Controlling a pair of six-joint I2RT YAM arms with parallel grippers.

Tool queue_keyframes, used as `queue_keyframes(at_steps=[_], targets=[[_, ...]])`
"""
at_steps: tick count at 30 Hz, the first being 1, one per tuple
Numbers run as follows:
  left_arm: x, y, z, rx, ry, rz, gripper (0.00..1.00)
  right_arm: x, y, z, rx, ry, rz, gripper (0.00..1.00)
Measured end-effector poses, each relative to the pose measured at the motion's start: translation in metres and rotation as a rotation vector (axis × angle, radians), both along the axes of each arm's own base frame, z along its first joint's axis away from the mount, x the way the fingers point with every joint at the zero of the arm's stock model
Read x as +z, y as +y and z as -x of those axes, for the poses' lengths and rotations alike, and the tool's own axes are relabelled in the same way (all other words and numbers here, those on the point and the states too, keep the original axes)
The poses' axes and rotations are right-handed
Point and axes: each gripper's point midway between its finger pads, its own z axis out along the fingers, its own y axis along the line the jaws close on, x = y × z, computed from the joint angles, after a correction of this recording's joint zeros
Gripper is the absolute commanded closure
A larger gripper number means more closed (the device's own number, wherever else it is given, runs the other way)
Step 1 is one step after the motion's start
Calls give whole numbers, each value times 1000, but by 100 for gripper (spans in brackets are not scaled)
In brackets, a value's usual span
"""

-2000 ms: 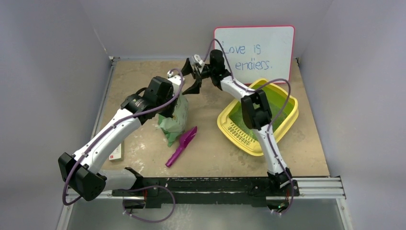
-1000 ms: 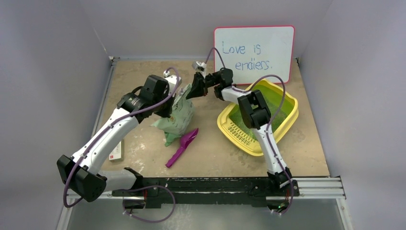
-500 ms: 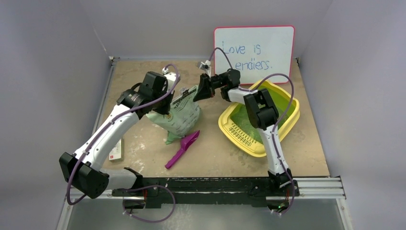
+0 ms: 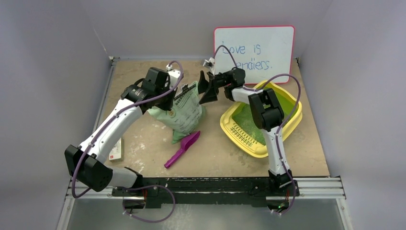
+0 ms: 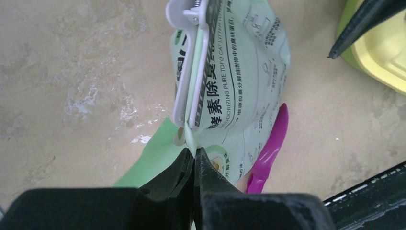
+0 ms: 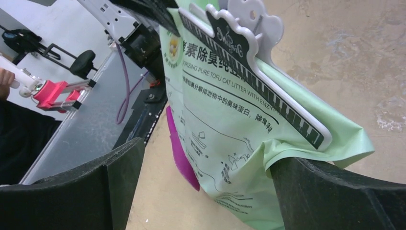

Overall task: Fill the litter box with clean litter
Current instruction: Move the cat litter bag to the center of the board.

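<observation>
The yellow litter box [image 4: 253, 149] sits right of centre with green clean litter [image 4: 246, 120] spread inside it. A pale green printed litter bag [image 4: 184, 112] stands left of it, a white clip [image 5: 189, 72] along its top. My left gripper [image 4: 168, 99] is shut on the bag's upper left edge [image 5: 194, 153]. Just right of the bag's top is my right gripper [image 4: 207, 89], open; in the right wrist view the bag [image 6: 225, 124] hangs between the spread fingers [image 6: 335, 191], its folded corner against one of them.
A magenta scoop [image 4: 182, 148] lies on the table at the bag's foot. A red-framed whiteboard [image 4: 253, 48] leans on the back wall behind the box. A small white packet [image 4: 116, 151] lies near the left arm. Grey walls close in both sides.
My right gripper has opened, letting go of the bag's top right corner. Over the last two seconds the bag's right side moved to the right, towards the box.
</observation>
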Motion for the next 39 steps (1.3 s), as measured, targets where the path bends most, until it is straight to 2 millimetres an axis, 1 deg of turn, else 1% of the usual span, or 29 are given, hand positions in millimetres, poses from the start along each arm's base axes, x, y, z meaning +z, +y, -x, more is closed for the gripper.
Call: queue_keyframes(at_steps=[4, 6, 9, 11, 15, 17, 21, 24, 27, 29, 32, 33, 35, 37, 39], targets=[[1, -8, 6, -36, 6, 43, 100, 7, 1, -4, -1, -4, -1, 1], [3, -12, 9, -57, 10, 67, 100, 11, 1, -9, -5, -13, -5, 1], [4, -20, 13, -88, 15, 106, 100, 20, -3, -27, -28, -59, -24, 1], [5, -26, 13, -109, 14, 132, 100, 29, -8, -45, -50, -120, -48, 1], [6, -35, 15, -137, 17, 170, 100, 54, -24, -83, -105, -270, -102, 1], [6, -38, 17, -149, 20, 178, 100, 64, -34, -97, -132, -324, -118, 1], [7, -40, 17, -158, 19, 186, 100, 76, -55, -117, -179, -359, -121, 1], [6, -41, 17, -160, 23, 189, 100, 87, -69, -122, -206, -346, -109, 1], [6, -43, 16, -164, 24, 196, 100, 112, -81, -115, -225, -322, -99, 1], [5, -45, 16, -167, 26, 198, 100, 144, -86, -100, -232, -274, -83, 1], [5, -46, 16, -168, 27, 202, 100, 202, -91, -66, -230, -254, -78, 1], [5, -47, 16, -169, 28, 202, 100, 222, -93, -50, -231, -240, -78, 1], [5, -47, 15, -169, 26, 201, 100, 254, -97, -15, -225, -268, -87, 1], [5, -47, 14, -168, 23, 201, 100, 274, -101, 13, -220, -381, -124, 1], [5, -48, 13, -168, 22, 201, 100, 281, -107, 32, -226, -518, -163, 1]])
